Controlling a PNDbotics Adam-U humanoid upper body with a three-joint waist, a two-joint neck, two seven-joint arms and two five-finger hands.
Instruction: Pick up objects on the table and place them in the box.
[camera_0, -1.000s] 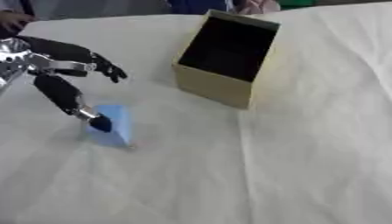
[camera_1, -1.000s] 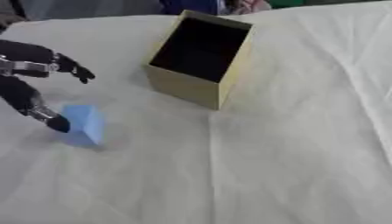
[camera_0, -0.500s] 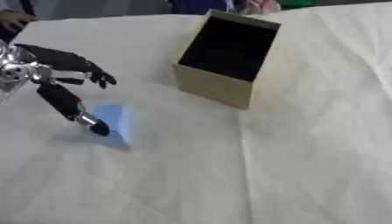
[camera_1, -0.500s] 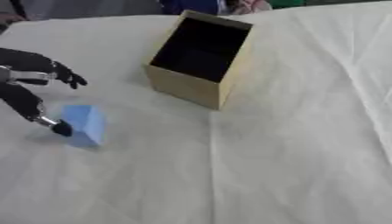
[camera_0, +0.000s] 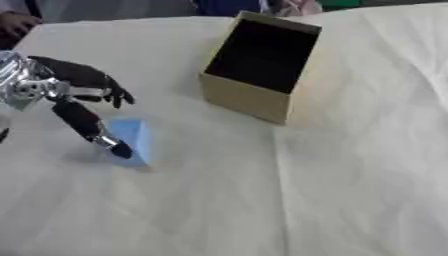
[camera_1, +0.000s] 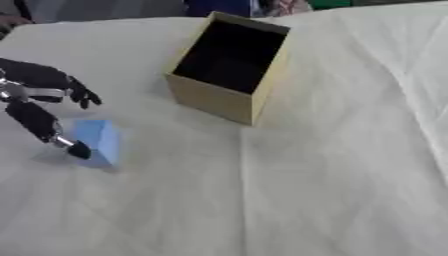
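A wrinkled cream-white cloth covers the whole table, with a few blurred shapes of people along the top edge of the frame. The thing to be picked up, a small light-blue wedge-shaped block, stands on the cloth at the left of the frame, a little below centre height. The robot's left hand, black with silver joints, comes in from the left edge; its thumb reaches down and its tip hovers above the near side of the block, not touching it, while the other fingers are spread and lightly curved above and to the upper left, apart from the block. The hand is open and holds nothing. The tan cardboard box with a dark open inside sits upper centre, well apart from the block, its mouth facing up and slightly tilted toward the camera. The right hand shows in neither view.

The risk I see: with no finger touching the block yet, closing now may push the block over or slide it along the cloth rather than pinch it. The sloped faces could let it squirt out of a pinch. A weak hold could then drop it short of the box, or clip the near rim
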